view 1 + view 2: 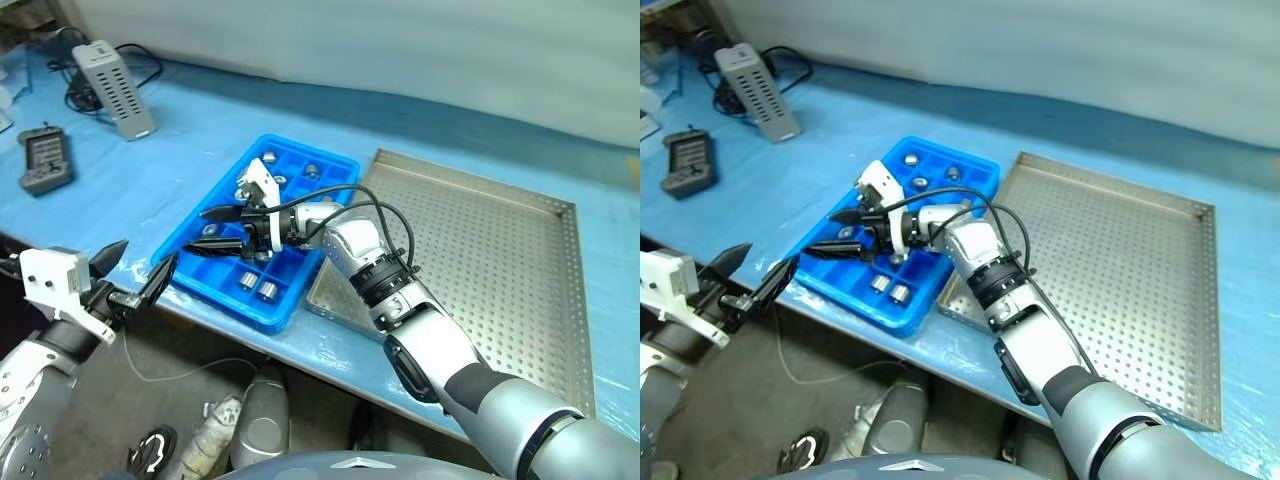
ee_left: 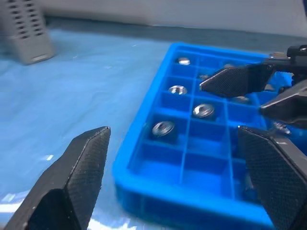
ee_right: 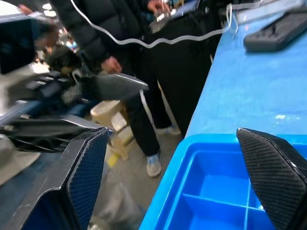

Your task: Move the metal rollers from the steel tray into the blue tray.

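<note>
From the head view I am seeing my right claw (image 1: pixel 222 232) hanging spread and empty over the bright blue gridded plastic tray (image 1: pixel 300 165); small shiny metal rollers (image 1: pixel 268 291) are sitting in compartments around it; the perforated steel tray (image 1: pixel 500 260) is lying to the right of it; my left claw (image 1: pixel 138 270) is hovering spread, just off the blue tray's near corner; through the left wrist, rollers are resting beyond my fingers (image 2: pixel 81 167); through the right wrist, blue compartments are lying between the spread fingers.

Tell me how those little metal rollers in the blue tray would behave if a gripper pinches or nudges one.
The metal rollers look like smooth, shiny short cylinders, so they could well slip between the fingers. Being solid-looking metal, they are probably rigid and heavy for their size. Tipped on their side they would likely roll, though the walls of the blue tray compartments should stop them.
</note>
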You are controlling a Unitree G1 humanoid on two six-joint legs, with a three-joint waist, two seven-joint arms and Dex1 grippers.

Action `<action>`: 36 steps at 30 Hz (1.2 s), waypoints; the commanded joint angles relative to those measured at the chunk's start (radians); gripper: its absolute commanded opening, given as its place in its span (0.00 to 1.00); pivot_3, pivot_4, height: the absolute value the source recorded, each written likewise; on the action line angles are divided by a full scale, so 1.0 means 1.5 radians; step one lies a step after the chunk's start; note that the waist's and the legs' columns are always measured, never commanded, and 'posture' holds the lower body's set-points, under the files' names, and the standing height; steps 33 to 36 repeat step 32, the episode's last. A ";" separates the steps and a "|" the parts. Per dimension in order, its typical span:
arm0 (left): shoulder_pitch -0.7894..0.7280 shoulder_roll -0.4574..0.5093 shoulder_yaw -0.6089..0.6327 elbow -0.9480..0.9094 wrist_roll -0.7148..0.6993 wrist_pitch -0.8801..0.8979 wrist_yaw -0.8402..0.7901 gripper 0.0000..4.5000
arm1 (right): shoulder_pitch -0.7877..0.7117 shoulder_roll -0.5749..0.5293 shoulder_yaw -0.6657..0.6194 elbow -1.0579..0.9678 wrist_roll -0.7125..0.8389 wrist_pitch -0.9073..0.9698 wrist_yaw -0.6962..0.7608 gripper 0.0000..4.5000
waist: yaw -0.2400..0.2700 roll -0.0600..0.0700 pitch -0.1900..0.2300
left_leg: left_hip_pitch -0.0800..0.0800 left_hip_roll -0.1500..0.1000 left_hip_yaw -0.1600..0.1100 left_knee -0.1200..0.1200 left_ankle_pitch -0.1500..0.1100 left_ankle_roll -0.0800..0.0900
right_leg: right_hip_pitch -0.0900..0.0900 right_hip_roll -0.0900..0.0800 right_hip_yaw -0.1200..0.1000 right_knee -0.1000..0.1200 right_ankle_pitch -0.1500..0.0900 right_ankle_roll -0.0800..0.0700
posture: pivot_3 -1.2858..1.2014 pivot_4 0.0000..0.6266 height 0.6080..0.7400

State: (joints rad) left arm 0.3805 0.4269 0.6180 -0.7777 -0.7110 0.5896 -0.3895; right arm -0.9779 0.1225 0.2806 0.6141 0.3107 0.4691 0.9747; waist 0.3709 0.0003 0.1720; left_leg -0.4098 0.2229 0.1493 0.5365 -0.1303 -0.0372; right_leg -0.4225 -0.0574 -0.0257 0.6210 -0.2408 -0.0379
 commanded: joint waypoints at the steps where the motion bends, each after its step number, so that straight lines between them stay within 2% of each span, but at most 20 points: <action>1: 0.038 -0.013 0.028 -0.061 -0.023 -0.015 0.024 0.99 | -0.004 0.045 0.007 0.007 -0.011 -0.004 -0.010 1.00 | 0.020 0.001 0.000 | 0.000 0.000 0.000 0.000 0.000 0.000 | 0.000 0.000 0.000 0.000 0.000 0.000 | 0.83 0.24 1.00; 7: 0.101 -0.029 0.026 -0.095 -0.037 -0.030 0.041 0.99 | -0.015 0.061 0.005 0.027 -0.015 -0.018 -0.015 1.00 | 0.074 0.003 0.002 | 0.002 -0.001 0.000 -0.002 -0.001 -0.001 | 0.000 0.001 0.003 0.000 -0.001 0.002 | 0.83 0.24 1.00; 13: 0.064 0.001 0.000 -0.064 -0.042 -0.028 0.045 0.99 | -0.007 0.050 -0.010 0.004 -0.012 -0.018 -0.041 1.00 | 0.097 0.005 0.003 | 0.004 0.000 0.000 -0.003 -0.001 -0.002 | 0.000 0.002 0.004 0.000 -0.001 0.002 | 0.81 0.24 1.00; 23: -0.051 0.062 -0.051 0.009 -0.040 -0.019 0.029 0.99 | 0.021 0.032 -0.038 -0.046 -0.001 -0.006 -0.084 1.00 | 0.088 0.004 0.003 | 0.005 -0.001 0.000 -0.003 0.000 -0.003 | 0.000 0.003 0.005 0.001 -0.001 0.002 | 0.77 0.24 1.00; 32: -0.199 0.072 -0.153 0.122 -0.003 -0.031 -0.005 0.99 | -0.014 -0.018 -0.127 -0.023 -0.005 -0.048 -0.143 1.00 | 0.062 0.004 0.002 | 0.005 -0.001 0.000 -0.002 0.001 -0.005 | 0.000 0.004 0.005 0.003 0.000 0.003 | 0.71 0.24 1.00; 36: -0.199 0.072 -0.153 0.122 -0.003 -0.031 -0.005 0.99 | -0.014 -0.018 -0.127 -0.023 -0.005 -0.048 -0.143 1.00 | 0.062 0.004 0.002 | 0.005 -0.001 0.000 -0.002 0.001 -0.005 | 0.000 0.004 0.005 0.003 0.000 0.003 | 0.71 0.24 1.00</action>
